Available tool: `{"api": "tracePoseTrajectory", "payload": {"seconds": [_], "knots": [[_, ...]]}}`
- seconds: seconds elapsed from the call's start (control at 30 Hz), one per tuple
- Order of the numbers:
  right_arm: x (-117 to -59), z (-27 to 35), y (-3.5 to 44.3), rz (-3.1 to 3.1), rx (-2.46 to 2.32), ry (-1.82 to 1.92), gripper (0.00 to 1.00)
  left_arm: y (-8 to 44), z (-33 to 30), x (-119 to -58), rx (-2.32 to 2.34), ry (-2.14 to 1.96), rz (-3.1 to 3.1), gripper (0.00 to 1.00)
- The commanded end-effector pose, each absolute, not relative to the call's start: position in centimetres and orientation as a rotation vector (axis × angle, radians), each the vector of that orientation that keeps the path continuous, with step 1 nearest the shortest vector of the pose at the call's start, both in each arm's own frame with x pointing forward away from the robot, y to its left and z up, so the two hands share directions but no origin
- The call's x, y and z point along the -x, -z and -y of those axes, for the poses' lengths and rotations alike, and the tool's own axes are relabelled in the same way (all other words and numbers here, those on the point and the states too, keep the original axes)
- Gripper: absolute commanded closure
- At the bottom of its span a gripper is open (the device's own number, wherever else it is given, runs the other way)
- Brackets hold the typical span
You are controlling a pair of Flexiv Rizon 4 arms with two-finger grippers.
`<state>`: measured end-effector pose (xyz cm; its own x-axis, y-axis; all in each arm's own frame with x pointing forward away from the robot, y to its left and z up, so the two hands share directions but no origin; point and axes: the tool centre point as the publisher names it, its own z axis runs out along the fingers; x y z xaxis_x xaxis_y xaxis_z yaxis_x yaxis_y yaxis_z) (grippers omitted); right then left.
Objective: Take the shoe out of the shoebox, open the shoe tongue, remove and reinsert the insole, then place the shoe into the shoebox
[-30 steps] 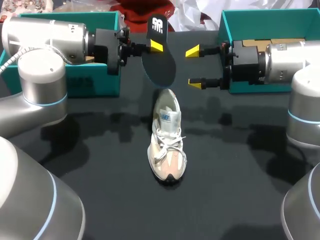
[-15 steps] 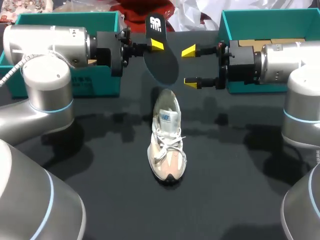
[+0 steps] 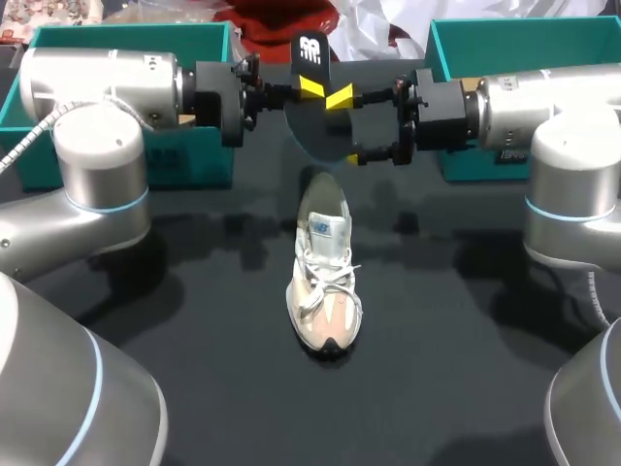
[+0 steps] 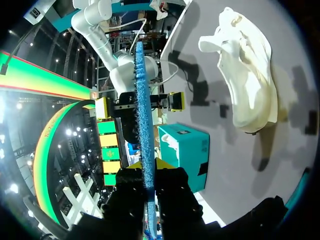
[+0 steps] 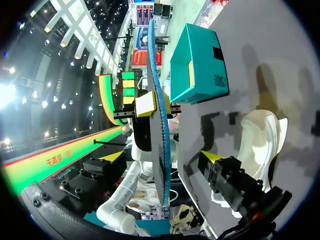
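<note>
Shoe [image 3: 325, 277] stands on its sole, well apart from left shoebox [image 3: 184, 160] and right shoebox [image 3: 456, 44]. Beyond its heel, left gripper [image 3: 309, 87] clamps the raised insole [image 3: 315, 131]. The fingers of right gripper [image 3: 347, 126] stand apart at the insole's opposite edge.

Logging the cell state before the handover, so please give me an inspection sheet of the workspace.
Surface: black table, no damage seen.
Job's things: shoe upright on its sole mid-table; insole held flat in the air beyond the shoe's heel; left box and right box, both teal, at the far side.
Clutter: nothing seen.
Grippers: left gripper shut on the insole; right gripper open, close beside the insole.
Cables: grey cable hanging by the left arm.
Surroundings: red cloth and crumpled white plastic beyond the boxes.
</note>
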<state>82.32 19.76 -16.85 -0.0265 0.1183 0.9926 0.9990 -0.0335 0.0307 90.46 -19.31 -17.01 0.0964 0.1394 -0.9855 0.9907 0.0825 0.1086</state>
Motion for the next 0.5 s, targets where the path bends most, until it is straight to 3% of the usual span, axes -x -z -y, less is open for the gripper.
{"api": "tracePoseTrajectory", "payload": {"seconds": [0.03, 0.13, 0.5], "knots": [[-83.29, -20.66, 17.03, 1.318, 1.29, 1.174, 0.25, 17.25, 19.58, -90.7, -1.299, 0.998, -1.25, 1.0], [-83.38, -20.86, 17.08, 1.329, 1.283, 1.167, 0.46, 17.28, 19.81, -90.26, -1.316, 1.004, -1.222, 1.0], [-83.55, -21.13, 17.04, 1.342, 1.271, 1.169, 0.6, 17.5, 20.07, -90.13, -1.323, 1.022, -1.199, 1.0]]}}
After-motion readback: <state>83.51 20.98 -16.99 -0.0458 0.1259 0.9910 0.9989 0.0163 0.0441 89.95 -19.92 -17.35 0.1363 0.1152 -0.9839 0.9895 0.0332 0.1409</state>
